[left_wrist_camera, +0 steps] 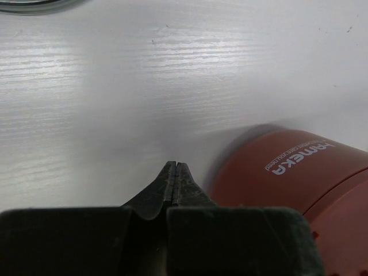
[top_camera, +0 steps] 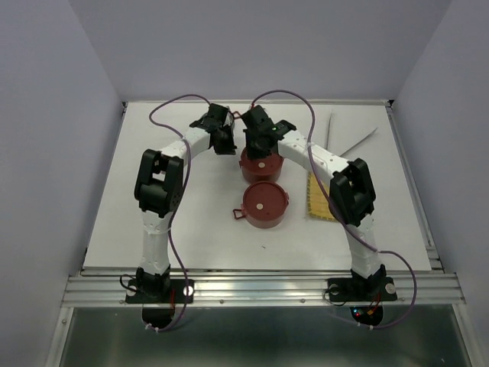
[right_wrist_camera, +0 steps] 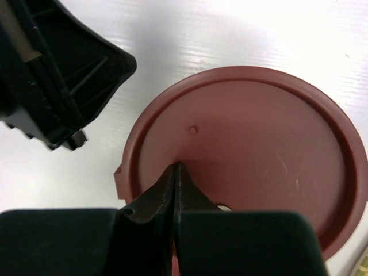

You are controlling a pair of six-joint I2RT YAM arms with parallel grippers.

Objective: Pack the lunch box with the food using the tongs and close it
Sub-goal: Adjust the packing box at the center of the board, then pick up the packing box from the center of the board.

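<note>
The lunch box stands as two dark-red round parts. The far part [top_camera: 263, 168] has a flat lid [right_wrist_camera: 247, 155], and my right gripper [right_wrist_camera: 175, 167] is shut with its tip resting on that lid, holding nothing. From above, the right gripper [top_camera: 257, 151] sits over this part. My left gripper [top_camera: 228, 144] is shut and empty just left of it, low over the table beside the red wall [left_wrist_camera: 293, 172]; its tip [left_wrist_camera: 174, 164] is off the wall. The near part [top_camera: 261, 206] has a lid with a pale centre dot. The tongs [top_camera: 329, 130] lie at the back right. No food shows.
A yellow woven mat [top_camera: 316, 195] lies right of the red parts, partly under the right arm. The left gripper's black body [right_wrist_camera: 54, 75] is close beside the far part's lid. A curved shiny rim [left_wrist_camera: 34, 6] shows at the upper left of the left wrist view.
</note>
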